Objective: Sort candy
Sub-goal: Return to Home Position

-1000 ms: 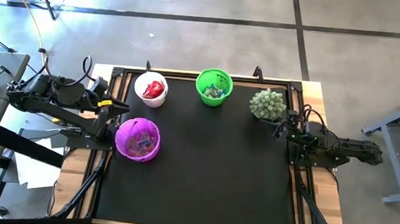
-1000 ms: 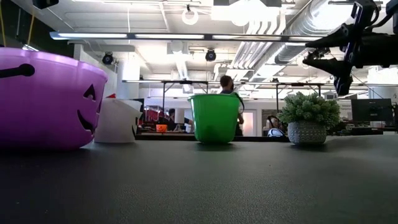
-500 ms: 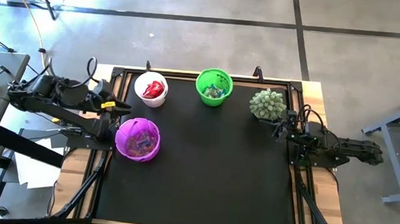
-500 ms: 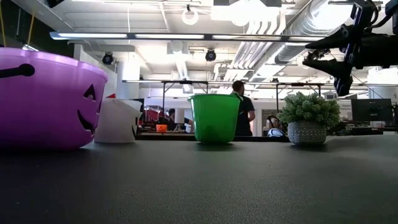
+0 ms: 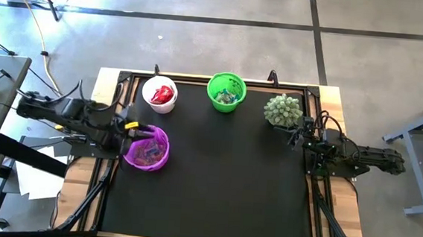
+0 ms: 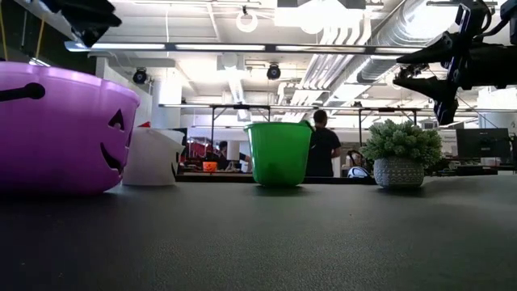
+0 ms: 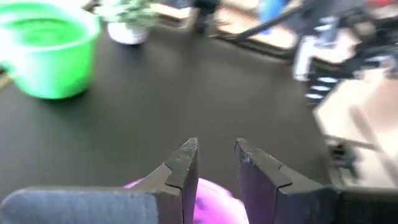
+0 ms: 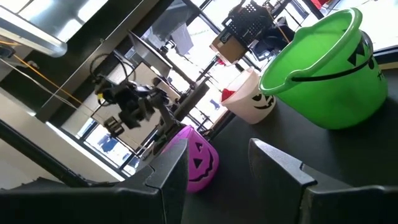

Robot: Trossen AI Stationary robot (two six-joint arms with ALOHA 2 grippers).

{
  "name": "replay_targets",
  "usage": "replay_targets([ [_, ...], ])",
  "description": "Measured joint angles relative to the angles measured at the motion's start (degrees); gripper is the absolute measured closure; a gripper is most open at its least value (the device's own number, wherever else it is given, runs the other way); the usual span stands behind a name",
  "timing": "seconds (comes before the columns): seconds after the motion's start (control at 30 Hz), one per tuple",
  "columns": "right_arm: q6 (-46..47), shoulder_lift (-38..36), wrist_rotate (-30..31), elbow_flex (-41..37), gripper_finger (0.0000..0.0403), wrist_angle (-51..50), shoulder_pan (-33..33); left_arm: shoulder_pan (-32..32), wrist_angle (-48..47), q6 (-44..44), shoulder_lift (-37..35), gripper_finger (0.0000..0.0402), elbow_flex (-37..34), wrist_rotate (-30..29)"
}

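Now left gripper [image 7: 216, 144], fingers narrowly parted and empty, has swung back over violet bucket [image 5: 167, 150]; right gripper [image 8: 217, 143] waits spread; candy [image 5: 147, 153] looks all bucketed.

Wide open across the middle and near half of the black mat [image 5: 222, 179]. Blocked along the far edge by the white bucket [image 5: 159, 94], green bucket [image 5: 226, 92] and potted plant [image 5: 283, 109], with gaps between them. Narrowed at the left edge by the violet bucket [image 5: 147, 148], left gripper [image 5: 143, 131] above its rim. Pinched at the right edge by the right gripper [image 5: 295, 136], just beside the potted plant.
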Motion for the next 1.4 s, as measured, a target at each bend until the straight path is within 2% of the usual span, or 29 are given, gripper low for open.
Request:
replay_targets([
  [0.13, 0.01, 0.00, 0.00, -0.02, 0.0240, -0.07, 0.02, -0.67, 7.96, -0.22, -8.21, 0.0314, -8.10, 6.35],
  [0.23, 0.00, 0.00, 0.00, -0.02, 0.0240, -0.32, 0.00, -1.01, 10.86, -1.95, -13.30, 0.0314, -11.74, 8.59],
  [0.37, 0.00, 0.00, 0.00, -0.02, 0.0240, -0.37, 0.02, -1.05, 12.51, -1.41, -19.52, 0.0314, -15.69, 8.96],
  [0.6, 0.02, 0.00, 0.00, -0.02, 0.0240, -0.37, 0.00, -1.02, 20.80, 1.81, -28.92, 0.0314, -25.24, 8.79],
  [0.77, 0.00, 0.00, -0.02, -0.02, 0.0240, -0.39, 0.02, -1.00, 33.04, 1.88, -28.71, 0.0314, -32.32, 8.92],
  [0.97, 0.00, 0.00, -0.02, -0.02, 0.0240, -0.44, 0.02, -0.98, 40.23, 1.89, -28.82, 0.0314, -37.57, 8.76],
  [1.17, 0.01, 0.00, -0.02, -0.02, 0.0240, -0.48, 0.01, -0.98, 39.94, 1.92, -28.80, 0.0314, -38.46, 8.76],
  [1.3, 0.02, 0.00, -0.02, -0.02, 0.0240, -0.48, 0.02, -0.98, 36.44, 1.41, -28.79, 0.0314, -38.47, 8.37],
  [1.4, 0.01, 0.00, -0.02, -0.02, 0.0240, -0.50, 0.02, -1.00, 36.27, -5.00, -28.74, 0.0314, -38.49, 9.28],
])
